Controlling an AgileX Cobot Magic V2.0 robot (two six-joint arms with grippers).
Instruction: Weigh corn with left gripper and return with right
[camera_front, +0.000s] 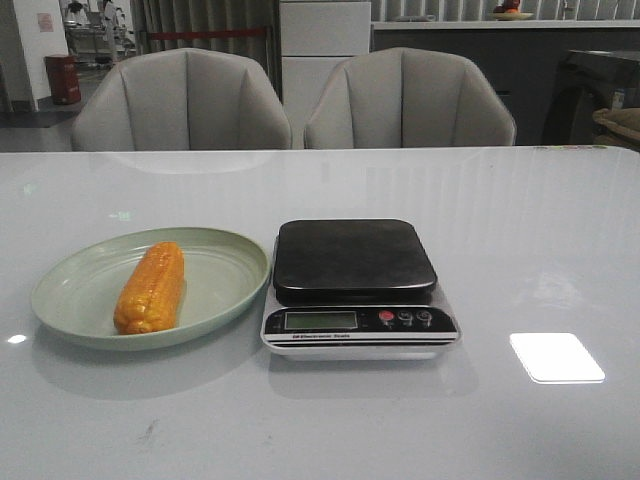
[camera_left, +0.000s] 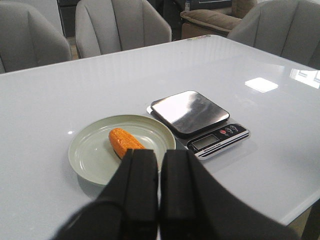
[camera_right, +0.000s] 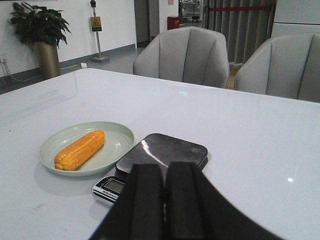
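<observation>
The orange-yellow corn (camera_front: 151, 287) lies lengthwise on a pale green plate (camera_front: 225, 255) left of the scale (camera_front: 355, 262). In the left wrist view the corn (camera_left: 124, 141) is partly hidden behind my left gripper (camera_left: 159, 153), which is shut with nothing between its fingers and hangs well above the table. My right gripper (camera_right: 164, 167) is also shut and empty, raised in front of the scale (camera_right: 165, 152), with the corn (camera_right: 80, 149) off to one side. Neither gripper shows in the front view.
The scale's dark platform (camera_front: 352, 258) is bare, and its display and buttons (camera_front: 403, 318) face the front. Two grey chairs (camera_front: 182, 100) stand behind the white table's far edge. A bright reflection (camera_front: 556, 357) lies on the tabletop at the right.
</observation>
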